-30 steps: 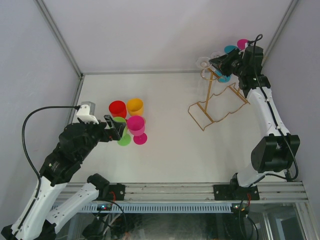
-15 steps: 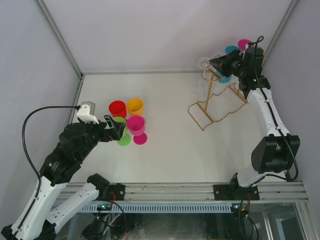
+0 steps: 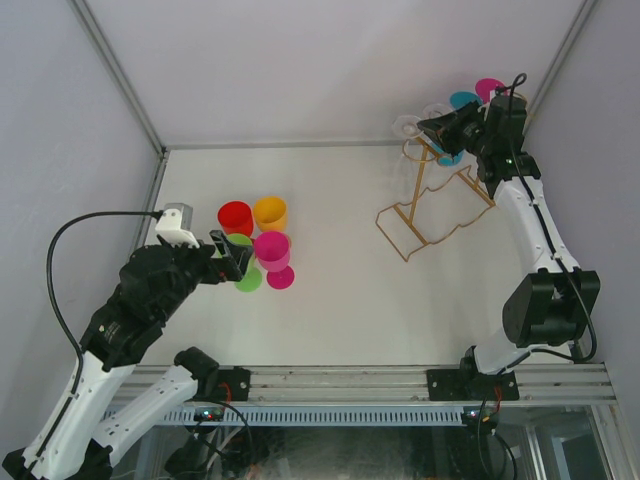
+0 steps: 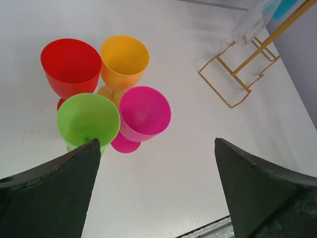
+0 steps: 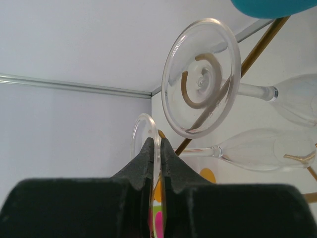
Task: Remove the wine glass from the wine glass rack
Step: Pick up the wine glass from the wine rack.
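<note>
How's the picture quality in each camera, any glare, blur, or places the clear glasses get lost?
Top external view: even soft light, faint shadows; the clear wine glasses on the gold rack nearly fade into the pale wall. Left wrist view: coloured goblets sharp, jaws dark and soft-edged. Right wrist view: a glass foot crisp with rim glints; near jaws featureless black.

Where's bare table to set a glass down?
Free: the wide middle of the table between the coloured glasses and the rack, plus the strip along its near edge. Crowded: around those glasses and at the rack.
</note>
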Action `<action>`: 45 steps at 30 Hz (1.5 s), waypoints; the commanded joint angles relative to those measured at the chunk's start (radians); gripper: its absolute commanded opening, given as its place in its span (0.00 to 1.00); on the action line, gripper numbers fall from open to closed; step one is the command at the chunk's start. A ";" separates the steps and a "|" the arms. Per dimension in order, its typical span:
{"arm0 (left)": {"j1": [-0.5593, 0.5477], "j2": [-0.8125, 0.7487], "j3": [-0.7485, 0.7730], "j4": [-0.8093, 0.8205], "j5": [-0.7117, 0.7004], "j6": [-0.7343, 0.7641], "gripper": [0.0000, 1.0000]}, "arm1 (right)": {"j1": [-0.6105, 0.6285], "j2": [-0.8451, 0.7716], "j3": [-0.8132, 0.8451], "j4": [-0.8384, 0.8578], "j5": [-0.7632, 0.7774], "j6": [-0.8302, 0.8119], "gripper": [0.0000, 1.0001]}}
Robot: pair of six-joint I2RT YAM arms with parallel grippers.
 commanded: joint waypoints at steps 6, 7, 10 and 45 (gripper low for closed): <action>0.008 0.004 -0.024 0.040 0.005 -0.017 1.00 | 0.001 -0.103 -0.054 0.160 0.012 0.142 0.00; 0.007 0.005 -0.023 0.042 0.005 -0.018 1.00 | 0.002 -0.109 -0.054 0.169 0.017 0.150 0.00; 0.007 0.007 -0.025 0.042 0.007 -0.019 1.00 | 0.002 -0.117 -0.055 0.187 0.030 0.175 0.00; 0.007 0.005 -0.026 0.040 0.012 -0.018 1.00 | 0.105 0.052 0.147 0.182 0.166 0.139 0.00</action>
